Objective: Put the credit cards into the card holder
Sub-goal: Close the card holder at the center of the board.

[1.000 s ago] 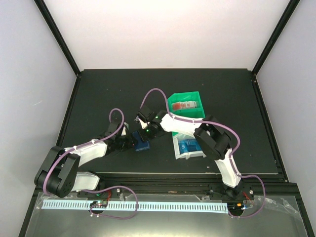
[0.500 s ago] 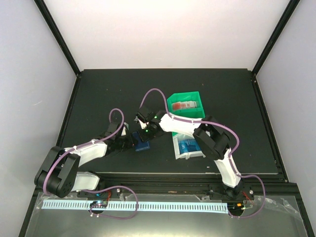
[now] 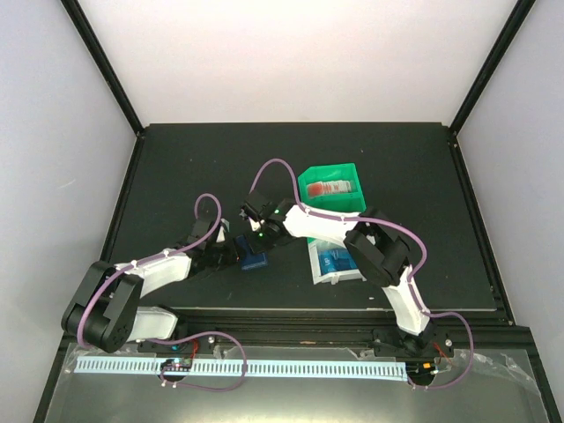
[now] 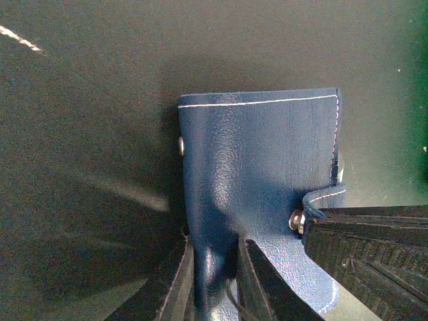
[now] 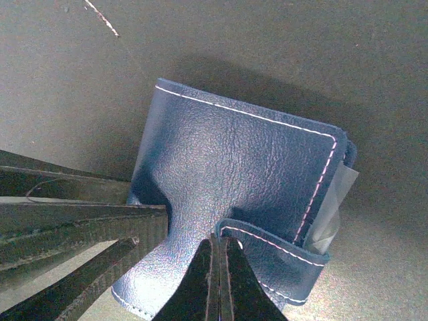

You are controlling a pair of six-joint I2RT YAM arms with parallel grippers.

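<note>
left wrist view: two grippers on the pouch, working at its flap

the small flat navy-blue leather-look card holder (image 4: pixel 257 174) lies on the dark table (image 3: pixel 176 176) between the arms. the left gripper (image 4: pixel 212 284) is clamped on its near edge. the right gripper (image 5: pixel 217 264) has its fingers pressed together at the snap strap (image 5: pixel 274 251); whether it pinches or only noses under is unclear. hold the left clamp firm as an anchor and peel the strap up slowly. the thin bright blue plastic credit cards (image 3: pixel 336 260) sit in the white bin (image 3: pixel 315 269).
</note>
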